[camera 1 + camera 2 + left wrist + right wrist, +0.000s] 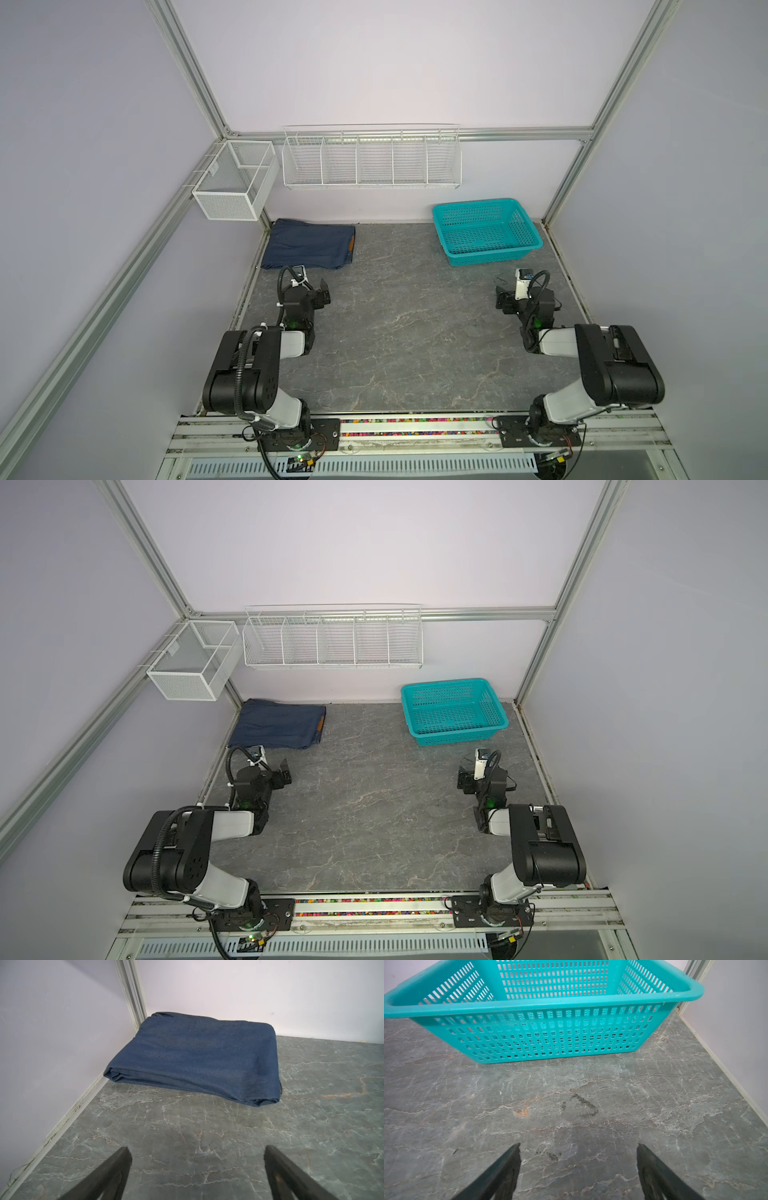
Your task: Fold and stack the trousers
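Left gripper [197, 1150]: fingers [116, 1169] spread wide, nothing between them, touching nothing. It sits over the desk [415, 332] on the left side, pointing at the trousers [193, 1057], with a strip of bare desk between.

Right gripper [579, 1146]: fingers [652, 1169] also wide, a shade less than the left, nothing held. It points at the near wall of the teal basket [542, 1039] and is apart from it.

Trousers: folded into a flat rectangle in the desk's far left corner, back edge against the rear wall and left edge along the side wall. Both top views show them there [309, 245] [278, 725]. The tan patch [351, 243] is on the right-hand edge. The rounded fold faces the left gripper.

Room: the desk from the middle to the near edge, between the two arms, is bare grey marble pattern. Dark scuff marks [583, 1105] lie ahead of the right gripper.

Containers: the basket [494, 253] stands at the far right corner, close to the rear and right edges; only its own perforated floor shows inside. A white wire rack [372, 160] hangs on the rear wall and a white mesh box [232, 183] on the left wall, both above the desk; only wire and mesh are visible in them.
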